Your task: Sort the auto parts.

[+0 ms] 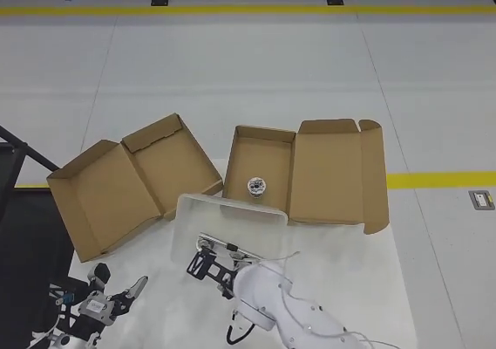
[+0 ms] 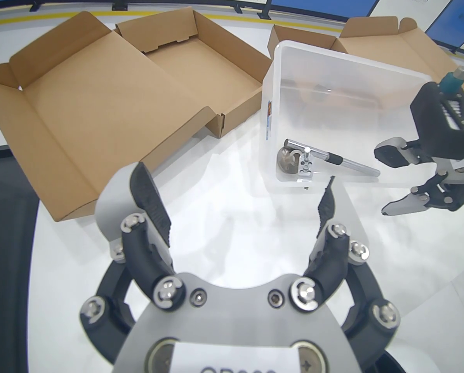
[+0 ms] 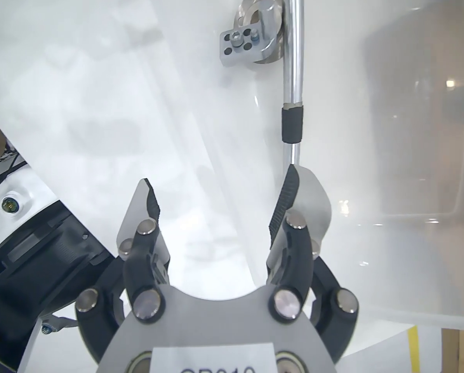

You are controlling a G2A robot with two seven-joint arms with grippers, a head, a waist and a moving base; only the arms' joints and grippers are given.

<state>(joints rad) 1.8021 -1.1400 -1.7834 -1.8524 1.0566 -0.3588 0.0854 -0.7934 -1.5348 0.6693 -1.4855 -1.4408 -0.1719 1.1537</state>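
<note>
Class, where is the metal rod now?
In the right wrist view, the metal rod lies inside the clear bin, beside a bracket, near the right end effector.

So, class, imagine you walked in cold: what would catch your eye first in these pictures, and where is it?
Probably the clear plastic bin at the middle of the table, holding a shiny metal rod beside a small bracket, with the open right hand close to the rod's end. Next, the open cardboard boxes behind it: the left box and the right box, which holds one small round part.
</note>
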